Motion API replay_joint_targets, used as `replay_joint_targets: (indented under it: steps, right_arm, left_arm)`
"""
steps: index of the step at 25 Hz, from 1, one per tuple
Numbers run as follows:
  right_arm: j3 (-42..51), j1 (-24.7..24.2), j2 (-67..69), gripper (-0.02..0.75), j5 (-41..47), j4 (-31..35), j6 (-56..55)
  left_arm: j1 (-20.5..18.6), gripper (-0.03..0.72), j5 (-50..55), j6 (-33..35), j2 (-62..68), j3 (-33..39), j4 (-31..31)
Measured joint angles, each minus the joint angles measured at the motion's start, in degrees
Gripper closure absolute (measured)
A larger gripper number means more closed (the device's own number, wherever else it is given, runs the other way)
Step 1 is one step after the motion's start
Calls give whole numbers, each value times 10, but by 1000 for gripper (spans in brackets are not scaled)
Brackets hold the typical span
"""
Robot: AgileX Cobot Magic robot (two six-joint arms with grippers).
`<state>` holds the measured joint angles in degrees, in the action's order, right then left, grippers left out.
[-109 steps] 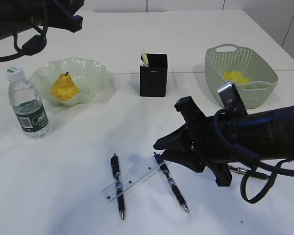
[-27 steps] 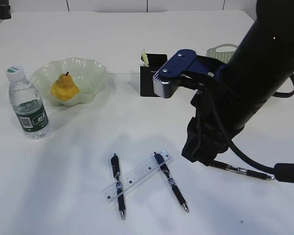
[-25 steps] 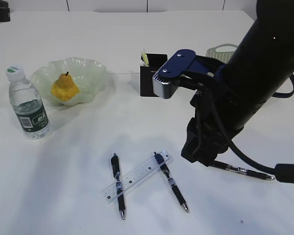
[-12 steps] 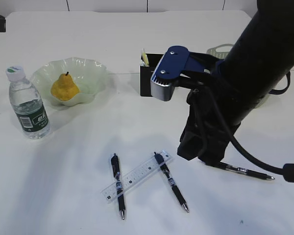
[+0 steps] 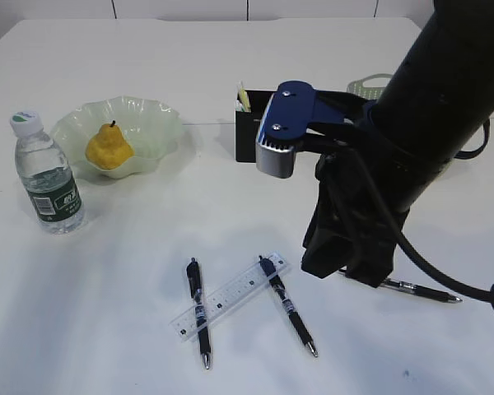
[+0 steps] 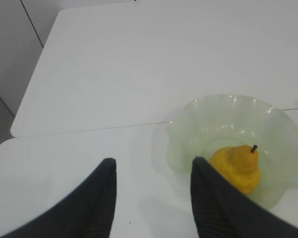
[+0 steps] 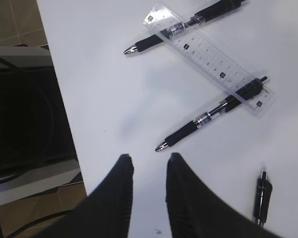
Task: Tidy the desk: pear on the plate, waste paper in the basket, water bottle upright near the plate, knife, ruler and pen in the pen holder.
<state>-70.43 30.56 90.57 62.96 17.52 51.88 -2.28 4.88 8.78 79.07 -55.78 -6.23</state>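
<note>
right wrist view shows the right hand (image 7: 148,171) empty, fingers slightly spread, above the counter (image 7: 109,94) near two pens (image 7: 208,116) touching a clear ruler (image 7: 208,57). the ruler looks thin, stiff and slippery; lying flat, it likely needs pinching at a raised end.

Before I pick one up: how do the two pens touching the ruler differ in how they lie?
The left pen lies under the ruler near its lower end, running almost straight toward the camera. The right pen meets the ruler at its upper end and slants toward lower right; which one lies on top there is unclear. Both are dark click pens, tips toward the near desk edge.
</note>
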Motion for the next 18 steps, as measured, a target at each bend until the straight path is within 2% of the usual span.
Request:
replay_joint_targets:
  steps: [18]
  right_arm:
    - [0,0,0,559,5,19,63]
  left_arm:
    - [-1,347,2,-1,-183,140,-1]
